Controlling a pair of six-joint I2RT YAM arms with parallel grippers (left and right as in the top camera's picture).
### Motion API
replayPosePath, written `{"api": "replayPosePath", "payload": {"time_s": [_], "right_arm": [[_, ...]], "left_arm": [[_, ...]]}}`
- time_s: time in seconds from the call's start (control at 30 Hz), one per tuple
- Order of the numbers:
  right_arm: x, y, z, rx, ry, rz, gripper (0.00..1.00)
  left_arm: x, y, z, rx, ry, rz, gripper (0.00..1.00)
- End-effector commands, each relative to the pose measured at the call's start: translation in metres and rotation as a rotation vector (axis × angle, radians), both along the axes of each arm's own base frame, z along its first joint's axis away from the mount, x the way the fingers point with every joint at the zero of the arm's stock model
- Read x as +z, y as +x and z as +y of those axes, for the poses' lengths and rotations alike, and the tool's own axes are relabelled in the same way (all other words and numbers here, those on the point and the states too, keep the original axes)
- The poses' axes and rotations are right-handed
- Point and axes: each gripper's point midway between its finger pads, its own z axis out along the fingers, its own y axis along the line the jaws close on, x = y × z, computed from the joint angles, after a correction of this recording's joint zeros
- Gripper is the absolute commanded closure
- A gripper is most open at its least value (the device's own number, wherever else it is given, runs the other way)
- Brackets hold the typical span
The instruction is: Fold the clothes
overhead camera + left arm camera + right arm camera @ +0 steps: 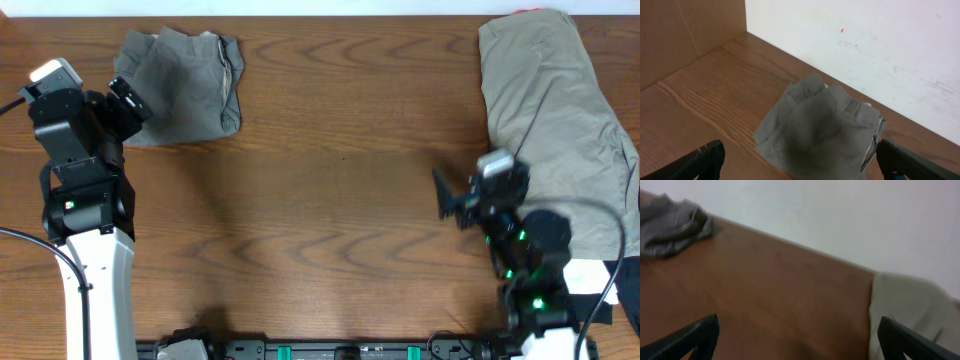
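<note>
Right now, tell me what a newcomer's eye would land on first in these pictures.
A crumpled grey pair of shorts lies bunched at the far left of the wooden table, and a khaki pair lies spread wider at the far right. The left arm stands beside the grey pair and the right arm beside the khaki, both with jaws open and empty.
</note>
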Motion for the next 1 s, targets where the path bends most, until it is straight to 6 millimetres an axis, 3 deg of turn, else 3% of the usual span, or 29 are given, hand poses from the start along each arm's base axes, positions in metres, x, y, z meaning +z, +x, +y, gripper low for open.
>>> {"api": "replayPosePath", "payload": {"time_s": [0.0,0.3,0.67,0.97], "right_arm": [[-0.017,-0.015,-0.002,0.003,0.001,-0.023,0.01],[-0.054,-0.038,-0.009,-0.013,0.005,-0.055,0.01],[-0.064,-0.049,-0.014,-0.032,0.000,-0.017,0.01],[-0.034,-0.053,-0.018,-0.045,0.012,-0.150,0.01]], "left_arm": [[-0.001,0.001,0.002,0.007,-0.001,0.003,0.02],[-0.001,0.001,0.002,0.007,-0.001,0.003,0.02],[-0.001,0.001,0.002,0.007,-0.001,0.003,0.02],[-0.001,0.001,0.002,0.007,-0.001,0.003,0.02]]}}
